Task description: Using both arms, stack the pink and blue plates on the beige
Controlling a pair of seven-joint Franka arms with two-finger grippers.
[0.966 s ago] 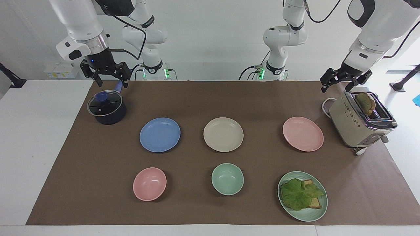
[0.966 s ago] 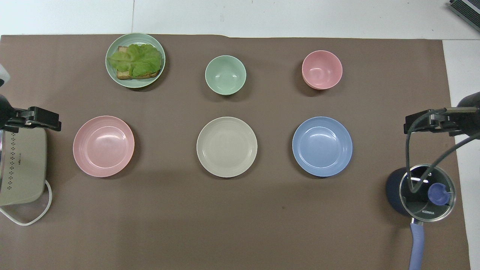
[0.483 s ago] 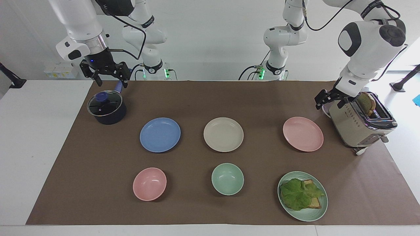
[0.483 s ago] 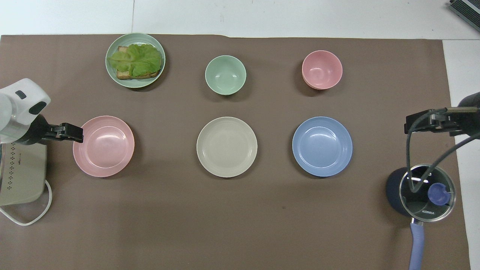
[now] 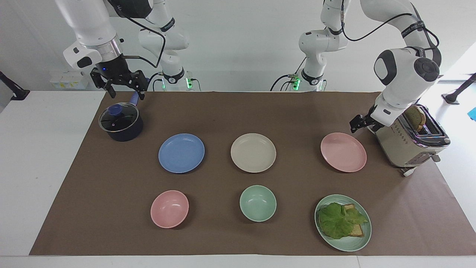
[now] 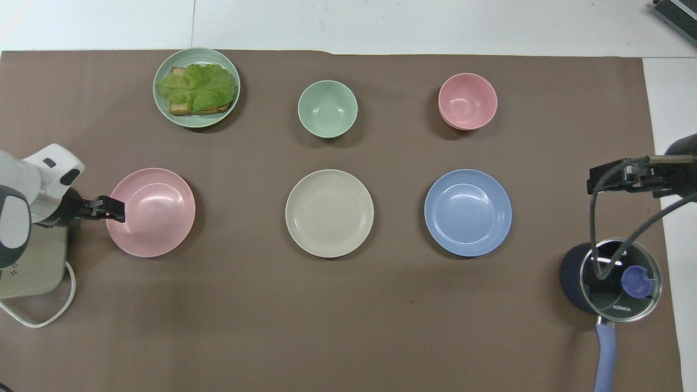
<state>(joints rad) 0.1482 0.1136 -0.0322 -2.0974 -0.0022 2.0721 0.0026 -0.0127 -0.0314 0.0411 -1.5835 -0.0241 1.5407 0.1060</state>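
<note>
Three plates lie in a row across the brown mat: the blue plate, the beige plate in the middle, and the pink plate. My left gripper hangs low and open between the toaster and the pink plate. It is at the plate's rim on the left arm's end and holds nothing. My right gripper waits open and high over the lidded pot, well away from the blue plate.
A beige toaster with bread in it stands close beside the left gripper. A dark pot with a glass lid sits under the right gripper. Farther out are a pink bowl, a green bowl and a green plate with lettuce and toast.
My left arm has swung down from above the toaster toward the pink plate, and its gripper now sits low at the rim. The right arm has not moved.
</note>
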